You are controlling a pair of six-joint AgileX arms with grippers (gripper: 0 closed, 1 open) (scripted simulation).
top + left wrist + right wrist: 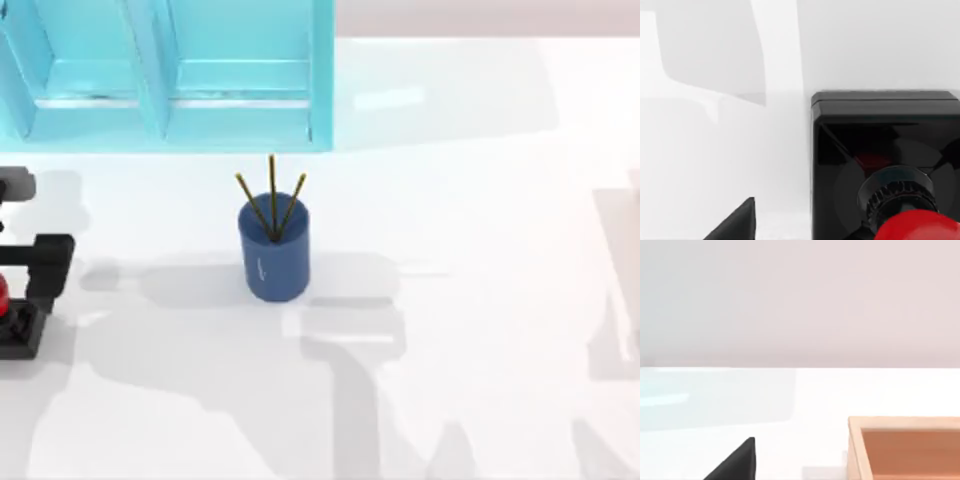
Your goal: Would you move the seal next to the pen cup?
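Hovering at the table's (450, 300) far left edge, your left gripper (40, 262) sits just over the seal (885, 165); you cannot tell how its fingers stand. The seal rests upright on the table, well left of the pen cup (274, 255) with its pencils (271, 200).

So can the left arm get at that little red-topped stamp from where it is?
Probably yes. The left gripper hangs right by the stamp at the table's left edge, and its wrist view shows the stamp close up with nothing between.
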